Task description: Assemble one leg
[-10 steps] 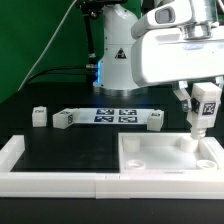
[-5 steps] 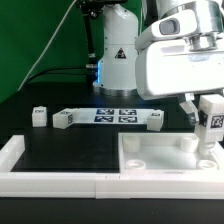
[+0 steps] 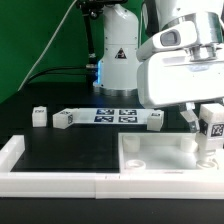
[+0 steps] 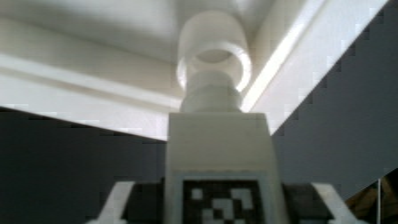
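My gripper (image 3: 207, 125) is shut on a white leg (image 3: 209, 132) with a black-and-white marker on its side. It holds the leg upright over the near corner, at the exterior view's right, of the large white square panel (image 3: 165, 160). The leg's lower end reaches down to the panel there. In the wrist view the held leg (image 4: 221, 150) runs from between my fingertips (image 4: 134, 200) toward a round hole (image 4: 215, 52) in the panel's corner. Three more legs, one (image 3: 39, 117), another (image 3: 62, 119) and a third (image 3: 156, 121), lie on the black table.
The marker board (image 3: 112, 116) lies on the table behind the panel. A white raised border (image 3: 50, 180) runs along the table's front and the exterior view's left. The robot base (image 3: 118, 50) stands at the back.
My gripper has moved slightly to the exterior view's right and down with the leg, over the panel's near right corner.
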`<state>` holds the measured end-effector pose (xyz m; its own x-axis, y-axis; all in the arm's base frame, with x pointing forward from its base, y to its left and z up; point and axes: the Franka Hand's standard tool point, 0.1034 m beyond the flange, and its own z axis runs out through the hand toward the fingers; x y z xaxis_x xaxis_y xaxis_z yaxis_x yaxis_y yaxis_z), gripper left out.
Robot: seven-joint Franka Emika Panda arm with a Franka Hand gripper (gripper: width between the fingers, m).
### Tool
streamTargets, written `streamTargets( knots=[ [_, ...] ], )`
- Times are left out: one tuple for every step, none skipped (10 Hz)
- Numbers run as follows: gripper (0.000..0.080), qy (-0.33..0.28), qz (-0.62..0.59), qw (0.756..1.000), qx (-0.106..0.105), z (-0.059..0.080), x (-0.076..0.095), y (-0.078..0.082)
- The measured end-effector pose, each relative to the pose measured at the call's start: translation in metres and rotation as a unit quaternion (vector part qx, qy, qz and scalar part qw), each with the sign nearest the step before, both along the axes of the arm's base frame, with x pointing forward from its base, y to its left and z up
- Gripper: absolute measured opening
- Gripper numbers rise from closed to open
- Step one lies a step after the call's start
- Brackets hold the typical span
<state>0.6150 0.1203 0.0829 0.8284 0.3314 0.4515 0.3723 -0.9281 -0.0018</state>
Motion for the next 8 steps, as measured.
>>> streamTargets(
  knots=[
    [0.0287,0.001,0.0,1.0,0.0,-0.002,-0.001,0.0],
    [0.0287,0.003,0.0,1.0,0.0,-0.005,-0.002,0.0],
    [0.0287,0.001,0.0,1.0,0.001,-0.006,-0.001,0.0],
    [0.0287,-0.001,-0.001,1.0,0.001,-0.008,-0.001,0.0],
    [0.0287,0.001,-0.001,1.0,0.001,-0.011,-0.002,0.0],
    [0.0287,0.002,-0.001,1.0,0.001,-0.012,-0.003,0.0],
    [0.0287,0.0,-0.002,1.0,0.001,-0.013,-0.003,0.0],
    [0.0287,-0.002,-0.002,1.0,0.001,-0.016,-0.003,0.0]
  ],
)
